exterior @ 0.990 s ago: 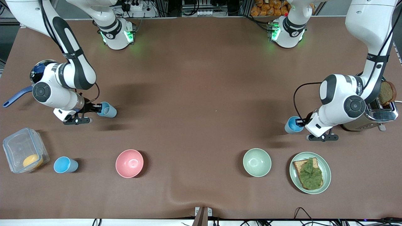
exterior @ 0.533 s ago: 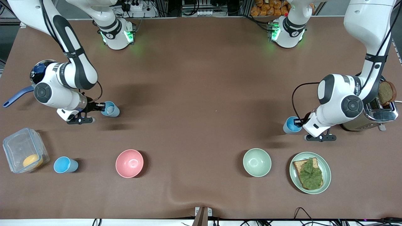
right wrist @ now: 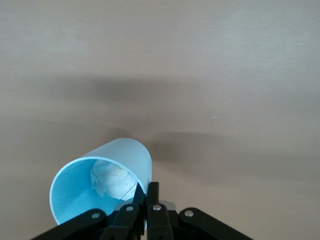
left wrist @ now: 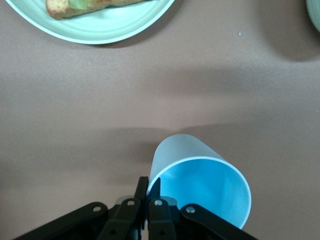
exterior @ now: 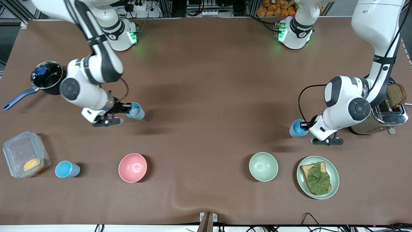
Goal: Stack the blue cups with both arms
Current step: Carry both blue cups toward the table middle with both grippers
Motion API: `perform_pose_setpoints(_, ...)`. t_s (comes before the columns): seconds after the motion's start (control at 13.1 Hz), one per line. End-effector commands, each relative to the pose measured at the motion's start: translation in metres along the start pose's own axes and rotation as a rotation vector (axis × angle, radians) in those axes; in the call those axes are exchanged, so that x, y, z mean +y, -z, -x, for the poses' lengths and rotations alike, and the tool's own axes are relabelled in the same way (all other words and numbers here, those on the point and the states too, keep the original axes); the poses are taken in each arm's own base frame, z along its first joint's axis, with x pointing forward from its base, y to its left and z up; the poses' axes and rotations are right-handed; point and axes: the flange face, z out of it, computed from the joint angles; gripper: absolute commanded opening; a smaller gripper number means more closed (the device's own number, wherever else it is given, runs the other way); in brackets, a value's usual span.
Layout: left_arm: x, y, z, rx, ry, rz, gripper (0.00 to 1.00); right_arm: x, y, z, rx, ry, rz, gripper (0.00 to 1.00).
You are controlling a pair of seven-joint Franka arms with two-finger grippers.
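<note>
From the high front camera, the right gripper (exterior: 124, 109) is pinching the rim of a small light-blue plastic cup (exterior: 135, 111) at the left-centre of the frame, holding it tilted over the brown table (exterior: 206, 96). The left gripper (exterior: 307, 126) is clamping the rim of a second light-blue cup (exterior: 297, 128) at the right of the frame. A third light-blue cup (exterior: 66, 169) is standing alone at lower left, just beside a clear plastic lidded box (exterior: 24, 154) with something orange-yellow in it. A pink round bowl (exterior: 132, 167) and a pale green round bowl (exterior: 263, 166) are sitting empty along the lower part of the frame. A pale green plate (exterior: 333, 180) is carrying toast topped with green. A dark saucepan with a blue handle (exterior: 45, 79) is showing at upper left. A silver toaster (exterior: 386, 119) at the right edge, partly hidden by the left arm, is holding a brown slice.

In the left wrist view, the fingers (left wrist: 142, 192) are closing on the cup's (left wrist: 200, 185) wall; its inside is looking empty. The plate (left wrist: 115, 27) is cut off at the upper edge.

In the right wrist view, the fingers (right wrist: 150, 195) are gripping the rim, and the cup (right wrist: 100, 187) is holding something white and crumpled.
</note>
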Motion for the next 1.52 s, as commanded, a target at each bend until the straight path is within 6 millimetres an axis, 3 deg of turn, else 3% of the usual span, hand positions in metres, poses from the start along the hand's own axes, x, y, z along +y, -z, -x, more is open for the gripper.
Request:
perform_pose_setpoints(0.0,0.006,0.007,-0.002,0.002,0.038,-0.020,0.00,-0.052,0.002,0.008,0.003,-0.067,-0.006,0.00)
perform_pose_setpoints(0.15,0.014,0.009,-0.001,0.005,0.035,-0.021,0.00,-0.108,0.004,0.015,0.023,-0.117,-0.005,0.00)
perform_pose_setpoints(0.46,0.021,0.025,-0.002,-0.020,0.060,-0.020,0.00,-0.188,-0.025,0.023,0.073,-0.248,-0.026,0.00)
perform_pose_setpoints(0.69,0.046,0.047,-0.004,-0.039,0.081,-0.026,0.00,-0.254,-0.049,0.030,0.082,-0.326,-0.038,0.00)
perform_pose_setpoints(1.07,0.089,0.063,0.002,-0.030,0.104,-0.006,0.00,-0.286,-0.057,0.028,0.105,-0.382,-0.064,0.00)
perform_pose_setpoints(1.3,0.128,0.072,0.010,-0.020,0.151,0.014,0.00,-0.289,-0.073,0.025,0.113,-0.377,-0.063,0.00)
perform_pose_setpoints(1.37,0.135,0.075,0.009,-0.014,0.172,0.021,0.00,-0.286,-0.072,0.022,0.115,-0.383,-0.065,0.03)
perform_pose_setpoints(1.45,0.143,0.076,0.011,-0.015,0.176,0.025,0.00,-0.284,-0.069,0.021,0.113,-0.385,-0.063,0.22)
